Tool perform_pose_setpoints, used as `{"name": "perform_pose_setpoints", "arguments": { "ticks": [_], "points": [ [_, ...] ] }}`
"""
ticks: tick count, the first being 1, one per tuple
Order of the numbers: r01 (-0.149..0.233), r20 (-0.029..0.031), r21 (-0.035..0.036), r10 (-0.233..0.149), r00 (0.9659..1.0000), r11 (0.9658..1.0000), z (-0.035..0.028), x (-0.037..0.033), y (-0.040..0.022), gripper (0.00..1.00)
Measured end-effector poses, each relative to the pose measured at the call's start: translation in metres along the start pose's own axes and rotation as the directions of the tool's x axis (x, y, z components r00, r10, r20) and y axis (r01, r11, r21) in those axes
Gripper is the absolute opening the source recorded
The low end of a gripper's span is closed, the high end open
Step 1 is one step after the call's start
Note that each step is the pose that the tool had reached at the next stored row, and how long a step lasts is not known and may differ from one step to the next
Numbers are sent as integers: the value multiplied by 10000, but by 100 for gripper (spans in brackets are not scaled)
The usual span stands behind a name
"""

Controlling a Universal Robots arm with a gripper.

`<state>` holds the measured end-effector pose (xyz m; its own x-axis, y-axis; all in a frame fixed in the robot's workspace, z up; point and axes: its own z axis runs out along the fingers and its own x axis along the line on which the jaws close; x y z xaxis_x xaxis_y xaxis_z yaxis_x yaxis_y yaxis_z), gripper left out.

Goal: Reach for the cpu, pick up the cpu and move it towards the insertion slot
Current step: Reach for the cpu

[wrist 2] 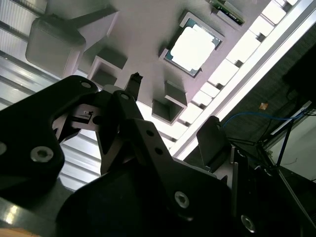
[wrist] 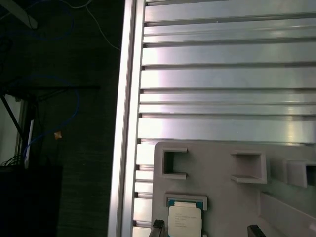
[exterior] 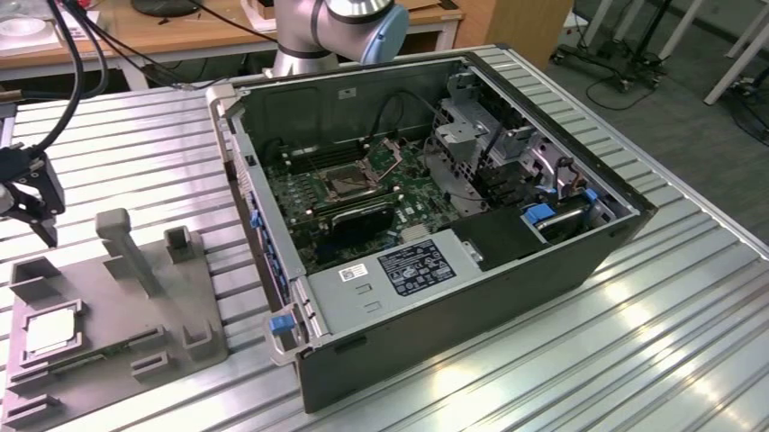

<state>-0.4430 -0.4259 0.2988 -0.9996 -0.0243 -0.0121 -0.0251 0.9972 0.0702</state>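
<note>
You're looking at the end effector hanging over the desk at the exterior view's left, just beyond the grey tray. Its fingers are standing spread, pinching nothing. The cpu is lying flat in a square recess of that tray, apart from the end effector. The insertion slot is sitting on the motherboard inside the open computer case, well apart from the cpu.
</note>
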Motion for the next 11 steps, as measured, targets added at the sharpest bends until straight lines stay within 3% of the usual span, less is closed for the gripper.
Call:
{"name": "perform_pose_setpoints", "arguments": {
  "ticks": [11],
  "points": [
    [0, 0, 0, 0, 10000, 10000, 51, 1, -7, 73]
  ]
}}
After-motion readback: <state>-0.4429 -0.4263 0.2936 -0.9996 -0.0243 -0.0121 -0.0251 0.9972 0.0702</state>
